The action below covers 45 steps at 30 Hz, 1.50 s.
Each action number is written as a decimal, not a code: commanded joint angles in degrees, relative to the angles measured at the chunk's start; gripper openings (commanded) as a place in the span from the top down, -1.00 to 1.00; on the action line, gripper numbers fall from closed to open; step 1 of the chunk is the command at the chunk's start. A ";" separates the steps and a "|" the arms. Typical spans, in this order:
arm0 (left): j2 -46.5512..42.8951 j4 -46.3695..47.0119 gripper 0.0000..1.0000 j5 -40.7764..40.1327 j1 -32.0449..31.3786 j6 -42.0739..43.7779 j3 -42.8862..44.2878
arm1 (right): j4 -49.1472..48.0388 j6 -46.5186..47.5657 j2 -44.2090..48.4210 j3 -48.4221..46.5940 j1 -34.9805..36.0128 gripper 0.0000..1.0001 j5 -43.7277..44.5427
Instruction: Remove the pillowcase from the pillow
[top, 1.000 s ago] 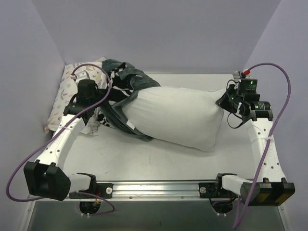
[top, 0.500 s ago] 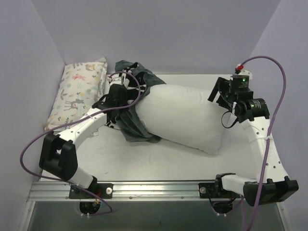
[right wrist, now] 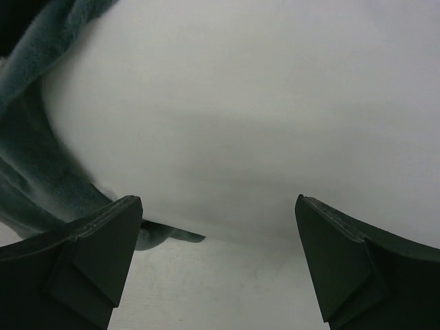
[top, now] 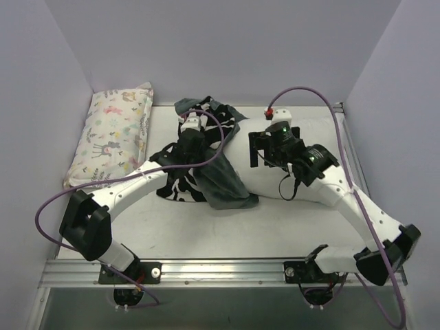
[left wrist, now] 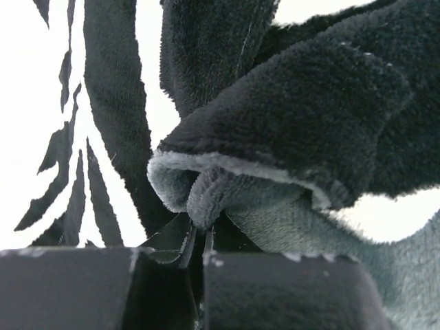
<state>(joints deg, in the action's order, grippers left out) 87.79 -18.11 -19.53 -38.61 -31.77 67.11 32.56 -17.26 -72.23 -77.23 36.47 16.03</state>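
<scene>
The dark grey-green plush pillowcase (top: 221, 180) lies bunched at the table's middle, its zebra-patterned inner side (top: 177, 190) turned out. My left gripper (top: 192, 134) sits on top of the bunch, shut on a rolled fold of the pillowcase (left wrist: 295, 117) right at its tips (left wrist: 199, 240). The white pillow (top: 242, 155) lies to the right of the bunch, mostly under my right arm. My right gripper (top: 265, 148) hovers low over the pillow (right wrist: 240, 117), jaws wide open with nothing between them (right wrist: 220, 261). Pillowcase fabric (right wrist: 34, 158) still wraps the pillow's left end.
A smaller pillow with pastel deer print (top: 113, 134) leans along the left wall. Purple cables loop off both arms. Pale walls close the table on three sides, and a metal rail (top: 227, 268) runs along the near edge.
My right gripper opened, let go of the pillow's right end and swung left over its middle. My left gripper carried the pillowcase fold rightward; the deer-print pillow is now uncovered.
</scene>
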 commanded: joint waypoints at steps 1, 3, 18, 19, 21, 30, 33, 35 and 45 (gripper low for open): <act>-0.86 -4.48 0.95 3.19 -0.68 -1.46 1.09 | -3.71 1.61 -5.11 3.40 0.62 -1.00 0.23; -0.86 -5.53 0.95 3.18 -0.50 -1.28 1.79 | -4.69 1.79 -9.93 3.84 -0.08 -1.00 -0.12; -9.21 -3.69 -0.44 1.19 -6.81 3.47 9.00 | -14.27 -9.72 -22.09 2.79 -5.53 1.00 -21.21; -10.00 -4.30 -0.47 -0.67 -8.05 3.03 8.74 | -14.27 -10.07 -21.38 2.61 -5.62 1.00 -21.91; -11.76 -5.18 -0.53 -6.36 -10.94 0.50 7.43 | -14.36 -11.74 -20.42 1.82 -6.14 1.00 -22.62; -6.50 3.76 -0.69 -17.73 -22.38 -9.98 -6.45 | -13.93 -14.21 -12.51 0.77 -6.24 1.00 -24.29; -2.63 5.37 -0.68 -20.97 -22.30 -10.24 -5.68 | -12.08 -13.33 -9.78 0.07 -6.32 1.00 -23.51; -0.70 3.70 -0.63 -22.39 -21.69 -10.42 -4.45 | -11.29 -12.63 -7.50 -0.02 -7.02 1.00 -23.50; -6.04 -2.54 1.00 -25.47 -5.44 -17.10 -13.31 | -9.53 -9.99 -1.34 2.25 -9.66 1.00 -25.79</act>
<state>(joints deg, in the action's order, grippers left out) 86.11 -18.15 -41.06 -50.02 -46.15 56.75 24.03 -28.34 -76.58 -74.78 27.68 -7.88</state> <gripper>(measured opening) 0.024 0.024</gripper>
